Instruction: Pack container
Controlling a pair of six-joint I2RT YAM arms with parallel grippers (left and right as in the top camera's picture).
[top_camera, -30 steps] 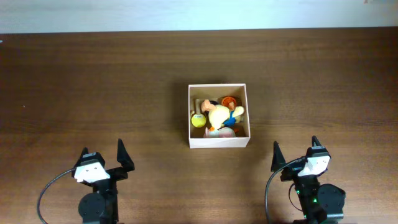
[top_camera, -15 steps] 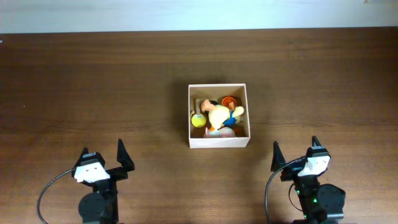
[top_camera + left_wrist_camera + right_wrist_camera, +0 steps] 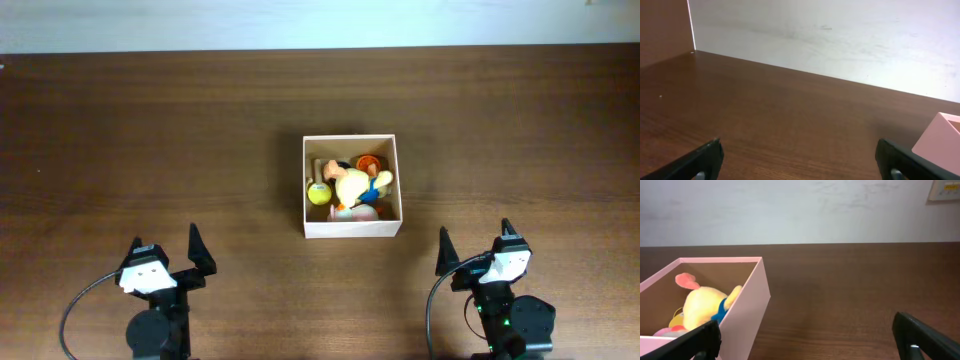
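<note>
"Looking at the table, where does the box sit?"

"The container (image 3: pixel 351 228) sits flat on the dark wooden table (image 3: pixel 150 130), about mid-table and a little toward the right arm's side. Its top is open."

"What's in it?"

"A yellow stuffed toy (image 3: pixel 352 185) with a bit of blue on it lies on top of the pile. A yellow-green ball (image 3: pixel 318 194) rests against the box's left wall, and something orange (image 3: pixel 367 162) sits in the far right corner. There's a pink thing under the stuffed toy, but I cannot tell what it is."

"And the arms?"

"Both are at the near edge, well apart from the box. The left gripper (image 3: pixel 164 236) has its jaws spread wide and released, gripping nothing, with bare wood ahead of it. The right gripper (image 3: pixel 475 230) is the same, wide apart and empty. From its own camera the box lies ahead and to its left, the stuffed toy showing just above the near wall."

"Either one touching the box?"

"Neither."
</note>
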